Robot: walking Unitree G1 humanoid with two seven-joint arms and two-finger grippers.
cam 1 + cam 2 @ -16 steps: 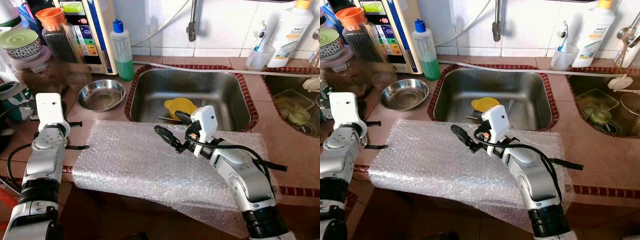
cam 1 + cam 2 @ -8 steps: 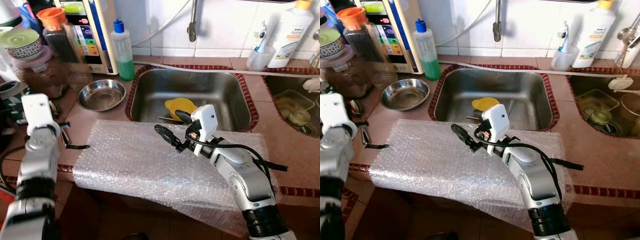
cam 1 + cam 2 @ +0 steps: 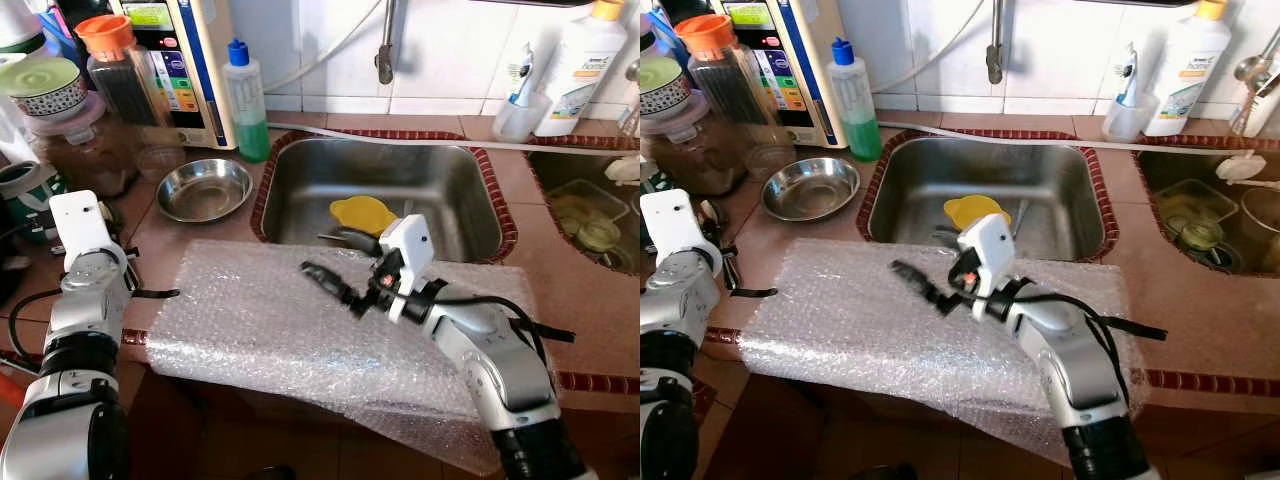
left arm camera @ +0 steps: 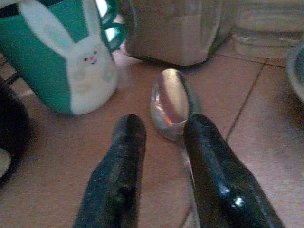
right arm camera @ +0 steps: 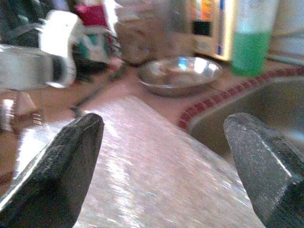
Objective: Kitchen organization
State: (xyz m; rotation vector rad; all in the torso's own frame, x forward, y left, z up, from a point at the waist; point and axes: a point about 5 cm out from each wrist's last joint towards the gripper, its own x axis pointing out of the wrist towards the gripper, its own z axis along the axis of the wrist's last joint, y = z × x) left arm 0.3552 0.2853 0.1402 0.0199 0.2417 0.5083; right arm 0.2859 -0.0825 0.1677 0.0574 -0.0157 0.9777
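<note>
Closing on the polished steel spoon looks like the step in hand for the left gripper; judged from the left wrist view, the spoon's bowl lies on the terracotta tiled counter just ahead of the two black fingers, its handle running back under the gap and close against one finger. Fingers stand a little apart, nothing held.

To do it well: lower straight down so the handle sits between the pads, then close on the neck rather than the bowl, which is curved and slick and would likely squirt out. Keep clear of the teal rabbit-print mug near the spoon.

Right gripper hovers over the sheet of clear bubble wrap at the near edge of the stainless steel sink, fingers spread wide, empty. A yellow object lies in the sink just beyond it; what it is I cannot tell.

Round steel bowl sits on the counter between the bubble wrap and the green-liquid bottle with blue cap.
</note>
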